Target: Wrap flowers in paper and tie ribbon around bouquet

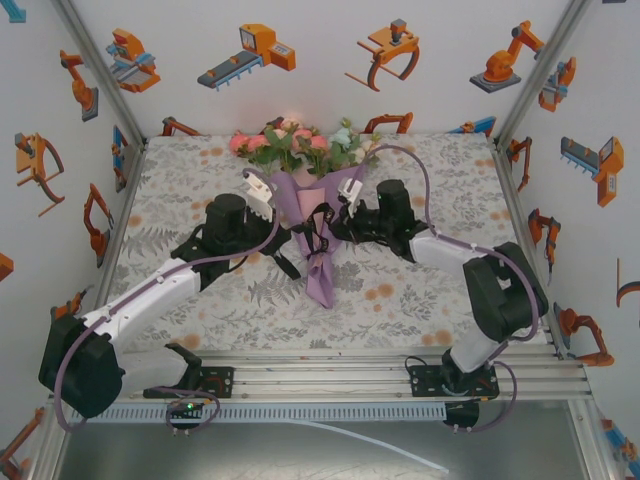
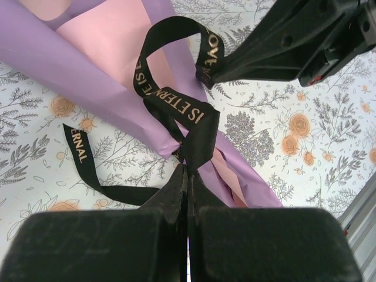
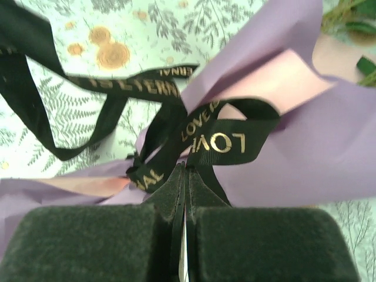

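Gold capitals run along the ribbon (image 2: pixel 179 111). At the centre of the left wrist view they read "IS ETERN", at left "ERNAL", near the top "OVE". In the right wrist view, centre, "LOVE" appears twice, with possibly "ETERNAL" blurred above.

The flowers' (image 1: pixel 290 142) stalks lie hidden inside the paper (image 1: pixel 298 200). From the right wrist the ribbon (image 3: pixel 223 141) is blurred and cut off at ten o'clock.

The left arm (image 1: pixel 150 290) and right arm (image 1: pixel 445 250) are white tubes with chunky black joints. Behind the right gripper (image 1: pixel 325 220) runs a thin purple-grey cable (image 1: pixel 428 195). Its finger pads (image 3: pixel 100 241) are black (fuzzy like felt).
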You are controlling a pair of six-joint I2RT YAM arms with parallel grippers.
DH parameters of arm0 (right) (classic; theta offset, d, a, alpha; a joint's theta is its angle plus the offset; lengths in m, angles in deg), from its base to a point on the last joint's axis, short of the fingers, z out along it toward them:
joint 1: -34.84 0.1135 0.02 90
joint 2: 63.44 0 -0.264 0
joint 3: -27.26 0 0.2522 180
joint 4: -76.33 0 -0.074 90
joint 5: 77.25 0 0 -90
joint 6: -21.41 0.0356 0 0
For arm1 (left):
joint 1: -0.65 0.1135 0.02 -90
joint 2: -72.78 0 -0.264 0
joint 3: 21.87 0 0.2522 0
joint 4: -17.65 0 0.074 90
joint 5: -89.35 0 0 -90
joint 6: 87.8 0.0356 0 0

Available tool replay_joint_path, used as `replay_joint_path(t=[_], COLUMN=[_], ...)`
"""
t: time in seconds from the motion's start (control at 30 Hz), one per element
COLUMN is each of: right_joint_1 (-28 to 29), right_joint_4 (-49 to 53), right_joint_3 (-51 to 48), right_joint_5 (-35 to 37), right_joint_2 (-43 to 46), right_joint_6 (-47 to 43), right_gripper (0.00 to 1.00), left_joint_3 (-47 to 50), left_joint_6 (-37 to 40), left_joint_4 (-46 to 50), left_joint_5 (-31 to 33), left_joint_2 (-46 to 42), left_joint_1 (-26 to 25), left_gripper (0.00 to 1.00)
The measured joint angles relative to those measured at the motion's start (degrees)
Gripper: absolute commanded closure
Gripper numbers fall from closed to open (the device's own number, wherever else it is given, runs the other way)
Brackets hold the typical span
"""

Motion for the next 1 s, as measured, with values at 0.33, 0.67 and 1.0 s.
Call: replay_joint_path(t=[0.33, 0.67, 1.0], right_joint_1=[3.6, -1.8, -2.8], right_joint_4=[-6.5, -5.5, -8.7], right_joint_3=[13.1, 11.3, 2.5], right_joint_5=[-5.6, -5.2, -15.8], right_joint_2=[-11.4, -3.1, 2.0], right_joint_6=[13.3, 19.8, 13.2], right_gripper=[0.67, 0.62, 0.38], left_joint_3=[0.0, 0.0, -2.2], left_joint_6=[0.0, 0.0, 0.0], left_joint_4=[-1.5, -2.8, -6.0], left_joint_5=[-2.0, -2.4, -2.6], left_joint_2=[-0.3, 0.0, 7.9], left_joint_1=[0.2, 0.2, 0.2], left_gripper=[1.0, 1.0, 1.0])
